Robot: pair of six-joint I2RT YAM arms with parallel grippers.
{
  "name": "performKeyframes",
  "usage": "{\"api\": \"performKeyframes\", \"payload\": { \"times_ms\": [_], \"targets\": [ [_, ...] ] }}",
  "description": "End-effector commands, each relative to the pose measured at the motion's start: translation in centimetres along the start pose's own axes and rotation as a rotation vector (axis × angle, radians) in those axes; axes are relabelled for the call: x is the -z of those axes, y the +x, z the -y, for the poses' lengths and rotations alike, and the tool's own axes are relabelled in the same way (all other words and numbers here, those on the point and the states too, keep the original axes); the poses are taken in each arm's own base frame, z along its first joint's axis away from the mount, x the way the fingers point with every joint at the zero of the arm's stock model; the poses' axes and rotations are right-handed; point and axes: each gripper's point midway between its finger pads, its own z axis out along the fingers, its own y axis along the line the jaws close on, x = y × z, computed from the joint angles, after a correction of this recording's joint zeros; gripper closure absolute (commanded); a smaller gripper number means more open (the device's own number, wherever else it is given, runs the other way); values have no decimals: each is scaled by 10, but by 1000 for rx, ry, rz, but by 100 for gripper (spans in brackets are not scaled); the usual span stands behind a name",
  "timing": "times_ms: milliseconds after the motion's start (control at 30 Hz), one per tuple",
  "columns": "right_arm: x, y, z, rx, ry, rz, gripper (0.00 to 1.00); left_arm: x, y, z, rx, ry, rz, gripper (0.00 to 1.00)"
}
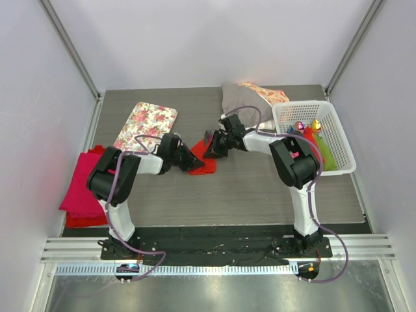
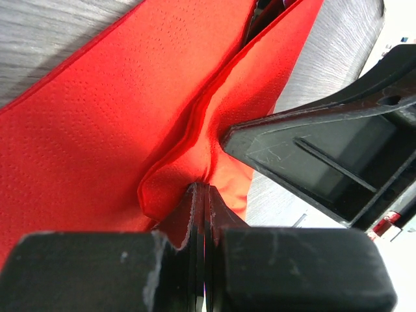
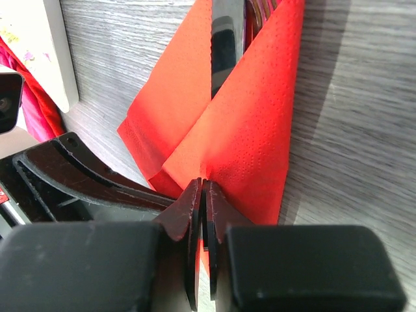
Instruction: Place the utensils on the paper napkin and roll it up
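Note:
The paper napkin (image 1: 203, 165) is a bright red sheet lying mid-table between my two grippers. In the right wrist view it (image 3: 253, 123) is folded over the utensils, and a shiny knife blade (image 3: 226, 45) shows between the two flaps. My left gripper (image 2: 205, 190) is shut, pinching a raised crease of the napkin (image 2: 97, 130). My right gripper (image 3: 203, 185) is shut on the folded edge of the napkin at its near corner. One right finger (image 2: 325, 153) shows close by in the left wrist view. From above, the left gripper (image 1: 193, 160) and right gripper (image 1: 212, 145) almost touch over the napkin.
A floral board (image 1: 146, 123) lies at the back left, with a magenta-red cloth stack (image 1: 83, 188) at the left edge. A white basket (image 1: 341, 140) holding coloured rolls stands at the right. A grey and floral cushion (image 1: 250, 97) sits to the left of it, at the back.

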Motion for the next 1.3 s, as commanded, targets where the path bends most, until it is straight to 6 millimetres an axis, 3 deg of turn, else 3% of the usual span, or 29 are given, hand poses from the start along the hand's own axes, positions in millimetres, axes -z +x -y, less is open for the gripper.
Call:
{"api": "performKeyframes", "payload": {
  "times_ms": [0,233,533,1000,1100,1200,1267],
  "targets": [
    [-11,12,27,6,65,-22,92,6,-2,-28,-13,-99,49,100],
    [-12,13,26,9,56,-24,92,23,-12,18,-88,75,115,94],
    [-10,12,23,2,36,-24,93,12,3,25,-149,72,56,95],
    [-8,10,17,-2,5,-22,93,-1,4,9,-120,8,26,98],
    [-4,8,10,1,-19,-18,92,-5,7,-14,-80,-78,10,100],
    [10,-2,-10,-10,-102,6,86,-4,5,-30,-40,-131,8,100],
    [28,-11,-34,-1,-187,30,79,-4,6,-36,-22,-148,0,100]
  ]
}}
